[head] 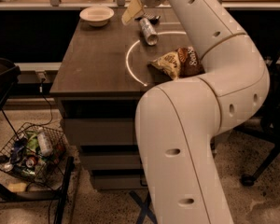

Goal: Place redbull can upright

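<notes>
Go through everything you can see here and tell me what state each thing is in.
redbull can: lying on its side on the table, not upright.
end effector: at the table's far edge, beside the can's far end.
bowl: upright, at the far left corner.
chip bag: lying flat, partly hidden by the arm.
drawers: closed.
wire basket: on the floor, holding cans and bottles.

Camera looks down over arm (210, 92) toward gripper (141, 14) at table's (93, 64) back.
</notes>
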### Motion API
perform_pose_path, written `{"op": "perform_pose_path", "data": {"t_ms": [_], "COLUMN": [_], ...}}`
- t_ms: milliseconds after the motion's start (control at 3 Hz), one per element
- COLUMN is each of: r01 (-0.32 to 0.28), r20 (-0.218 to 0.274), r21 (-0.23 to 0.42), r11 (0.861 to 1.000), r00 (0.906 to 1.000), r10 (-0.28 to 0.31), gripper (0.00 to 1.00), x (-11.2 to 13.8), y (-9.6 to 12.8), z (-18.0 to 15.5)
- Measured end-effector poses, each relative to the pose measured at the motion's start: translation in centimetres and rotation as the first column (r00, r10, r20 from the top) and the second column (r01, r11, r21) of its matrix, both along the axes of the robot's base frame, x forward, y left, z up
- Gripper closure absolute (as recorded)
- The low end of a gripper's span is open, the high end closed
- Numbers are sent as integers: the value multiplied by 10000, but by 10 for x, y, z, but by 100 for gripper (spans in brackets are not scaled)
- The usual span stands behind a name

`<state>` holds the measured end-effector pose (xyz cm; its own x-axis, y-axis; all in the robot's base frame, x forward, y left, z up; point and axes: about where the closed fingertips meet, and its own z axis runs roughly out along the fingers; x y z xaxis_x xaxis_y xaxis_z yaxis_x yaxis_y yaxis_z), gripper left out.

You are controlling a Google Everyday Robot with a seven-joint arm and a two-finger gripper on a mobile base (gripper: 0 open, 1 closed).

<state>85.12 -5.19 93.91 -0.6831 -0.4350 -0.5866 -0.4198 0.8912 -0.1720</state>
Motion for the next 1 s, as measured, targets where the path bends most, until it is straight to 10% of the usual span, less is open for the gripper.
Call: {"op": "perform_pose_path", "data": {"t_ms": [1000], "r01": [488], "r20": [933], "r21": [313], "r11": [9983], "r00": [9943], "r10": [-515], "gripper": [0], "x": [35], "y": [13], "z": [-11]}}
